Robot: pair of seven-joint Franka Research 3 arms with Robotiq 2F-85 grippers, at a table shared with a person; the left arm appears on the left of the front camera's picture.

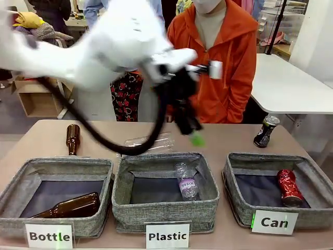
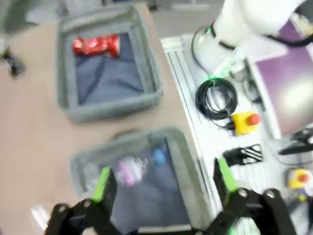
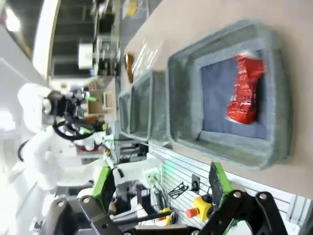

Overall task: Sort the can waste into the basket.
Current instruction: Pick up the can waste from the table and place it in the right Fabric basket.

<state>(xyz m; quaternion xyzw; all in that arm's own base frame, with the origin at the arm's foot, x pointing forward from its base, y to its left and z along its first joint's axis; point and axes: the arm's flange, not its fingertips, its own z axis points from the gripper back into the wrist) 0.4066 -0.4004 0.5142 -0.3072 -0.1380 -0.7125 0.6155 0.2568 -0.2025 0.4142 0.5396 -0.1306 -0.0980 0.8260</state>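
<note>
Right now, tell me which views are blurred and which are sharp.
Front view: left arm smeared by motion, Can label sharp. Left wrist view: soft throughout, crushed red can blurred. Right wrist view: the same can a little soft too, overexposed at the upper left.

Beyond my left gripper (image 1: 190, 130), to its right, stands a white table (image 1: 291, 83); far to its left, a cardboard box (image 1: 31, 97) on what seems grey floor (image 1: 8, 119)

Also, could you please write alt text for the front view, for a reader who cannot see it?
A crushed red can lies in the Can basket, rightmost of three, while a black can stands on the table behind it. The left gripper hangs open above the Plastic basket; a person in orange stands opposite.
</note>
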